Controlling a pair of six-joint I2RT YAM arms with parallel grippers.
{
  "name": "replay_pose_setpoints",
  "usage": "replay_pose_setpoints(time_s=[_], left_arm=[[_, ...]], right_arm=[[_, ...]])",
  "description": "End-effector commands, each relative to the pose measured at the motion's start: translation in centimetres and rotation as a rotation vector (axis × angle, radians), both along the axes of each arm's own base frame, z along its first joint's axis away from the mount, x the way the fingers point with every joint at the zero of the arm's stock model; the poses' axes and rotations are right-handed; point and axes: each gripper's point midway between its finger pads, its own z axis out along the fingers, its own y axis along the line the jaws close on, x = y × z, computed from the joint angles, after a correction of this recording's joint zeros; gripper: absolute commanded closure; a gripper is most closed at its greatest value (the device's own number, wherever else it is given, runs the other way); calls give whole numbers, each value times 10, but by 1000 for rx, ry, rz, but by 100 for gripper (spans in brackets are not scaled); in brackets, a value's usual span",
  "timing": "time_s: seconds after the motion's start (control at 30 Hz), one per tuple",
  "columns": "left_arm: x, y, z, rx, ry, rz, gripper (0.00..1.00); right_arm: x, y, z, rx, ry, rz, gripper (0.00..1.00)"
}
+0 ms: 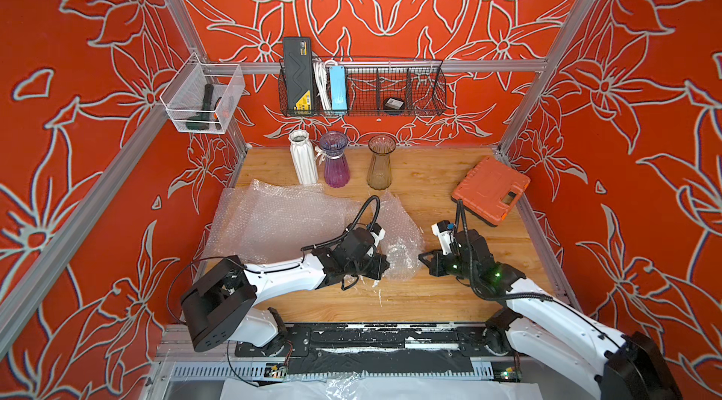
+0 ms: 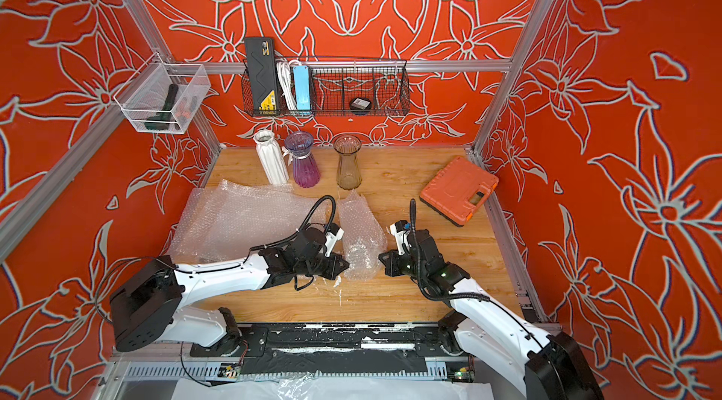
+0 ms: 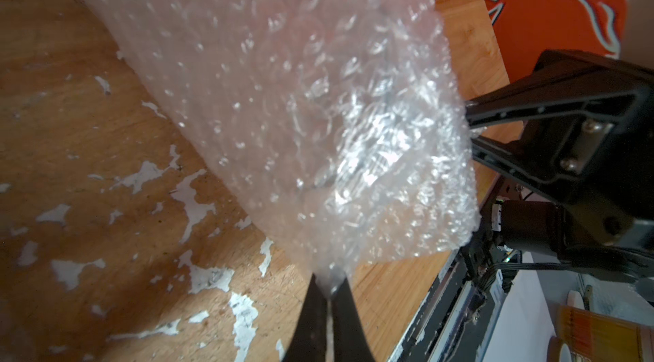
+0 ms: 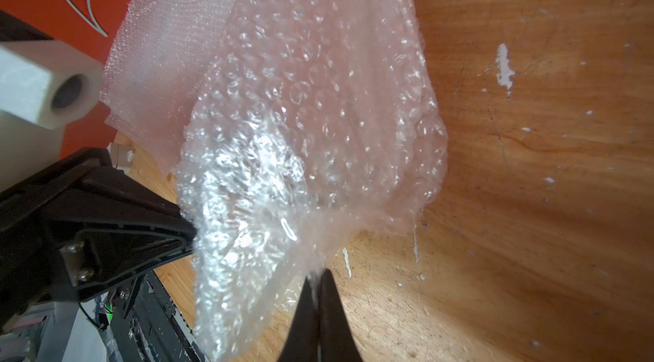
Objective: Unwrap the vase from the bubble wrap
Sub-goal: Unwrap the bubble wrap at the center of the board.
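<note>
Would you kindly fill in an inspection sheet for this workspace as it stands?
Surface: wooden table, white scuffs near the front.
Job's things: bubble wrap bundle between the arms, contents unclear; loose sheets beside it; white vase, purple vase and amber vase upright at the back.
Clutter: orange case.
Tools: left tool and right tool, each shut on the bundle's edge.
Cables: black cable looping above each wrist.
Surroundings: red floral walls; wire basket, mesh bin on rails.

White links [image 1: 281, 275], black joints [image 1: 217, 300], corrugated cables [image 1: 527, 295], green LEDs [image 1: 497, 273]; black left hand [image 4: 194, 236], right hand [image 3: 469, 127], silver screws [image 3: 569, 162].
</note>
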Motion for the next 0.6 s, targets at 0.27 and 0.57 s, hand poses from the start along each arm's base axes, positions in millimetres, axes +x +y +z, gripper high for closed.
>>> replay_pose_setpoints(time_s=[0.27, 0.57], left_arm=[[26, 54, -2, 156, -84, 145, 100], [12, 61, 3, 122, -63, 98, 79]], right_arm=[[-8, -44, -18, -107, 16, -195, 100], [-17, -48, -18, -101, 41, -201, 83]])
